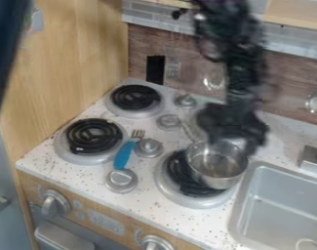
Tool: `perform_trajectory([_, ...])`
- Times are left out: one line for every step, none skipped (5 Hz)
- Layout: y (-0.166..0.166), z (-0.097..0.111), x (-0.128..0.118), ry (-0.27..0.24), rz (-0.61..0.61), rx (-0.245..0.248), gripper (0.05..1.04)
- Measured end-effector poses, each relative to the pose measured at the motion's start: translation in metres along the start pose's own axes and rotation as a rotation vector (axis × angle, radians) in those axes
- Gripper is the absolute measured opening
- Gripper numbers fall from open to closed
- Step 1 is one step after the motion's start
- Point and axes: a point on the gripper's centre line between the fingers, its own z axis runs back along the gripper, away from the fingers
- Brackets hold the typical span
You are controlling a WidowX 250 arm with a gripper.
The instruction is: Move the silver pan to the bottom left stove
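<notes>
Toy kitchen stove and sink, seen at a slant from above. My arm (235,58) enters at the top edge, and my black gripper (233,140) hangs over the back rim of the silver pan (216,172). The gripper is blurred, so I cannot tell how wide it stands, nor whether it grips the pan.

The silver pan is at the bottom right stove (168,188) — over the right part of its black coil — near the sink (244,200). I cannot tell whether its base touches the coil. The bottom left stove (65,152), with its own black coil, lies well apart from the pan; the top left stove (148,114) is behind it.

Between the two front stoves lies a blue-handled fork (124,155), tines toward the back wall, beside a round grey knob (148,148). A second knob (121,181) is at the handle's near end. Along the back wall hang a slotted utensil (173,69) and, farther right, a silver utensil (315,102) — both above the counter.
</notes>
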Motion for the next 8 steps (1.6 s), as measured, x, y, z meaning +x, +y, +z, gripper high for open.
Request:
perform_trajectory([-0.002, -0.009, 0.007, 0.007, 0.028, 0.025, 0.999])
perform_trajectory([-0.005, -0.014, 0.009, 0.016, 0.035, 0.002, 0.999])
perform_trajectory([-0.005, -0.024, 0.008, 0.049, 0.027, 0.0, 0.999])
perform_trajectory([-0.006, -0.037, 0.003, 0.088, 0.037, -0.002, 0.937])
perform_trajectory([-0.003, -0.039, 0.002, 0.093, 0.05, 0.012, 0.623])
perform_trajectory([0.0, -0.039, 0.001, 0.094, 0.059, 0.035, 0.326])
perform_trajectory([0.004, -0.042, -0.008, 0.111, 0.056, 0.063, 0.136])
perform_trajectory([0.014, -0.026, -0.02, 0.101, 0.055, 0.069, 0.075])
